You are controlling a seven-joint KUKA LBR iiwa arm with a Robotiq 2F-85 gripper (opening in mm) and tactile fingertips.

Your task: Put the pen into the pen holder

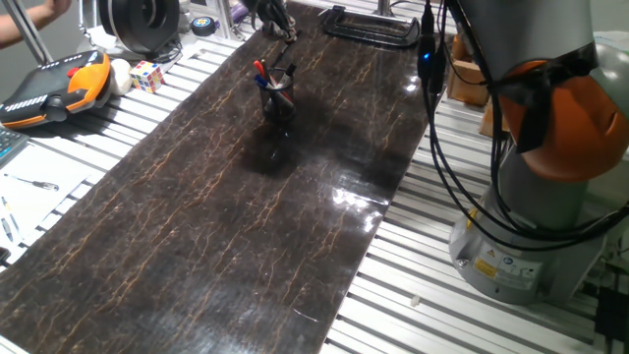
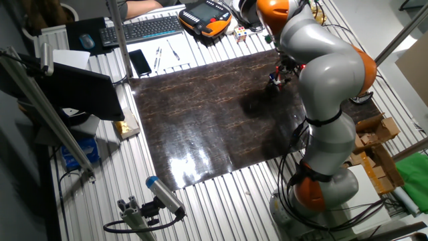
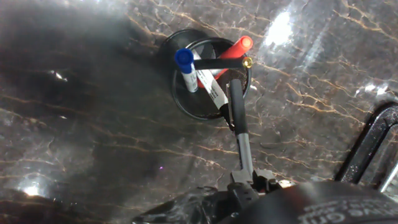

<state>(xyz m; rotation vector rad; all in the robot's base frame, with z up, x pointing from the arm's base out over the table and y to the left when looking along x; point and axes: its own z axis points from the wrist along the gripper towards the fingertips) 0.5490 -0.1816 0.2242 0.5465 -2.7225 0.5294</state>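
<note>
The pen holder is a small round black cup standing on the dark marbled mat, and it holds a blue pen, a red pen and a dark pen lying across its rim. In the hand view the cup lies just ahead of my gripper. The gripper is shut on the pen, black with a pale silvery shaft, whose far end reaches the cup's near rim. In one fixed view the gripper hangs above and behind the cup. In the other fixed view the arm only partly hides the gripper and the cup.
A black metal clamp frame lies at the mat's far end, also at the right edge of the hand view. An orange teach pendant and a puzzle cube sit left of the mat. The robot base stands to the right.
</note>
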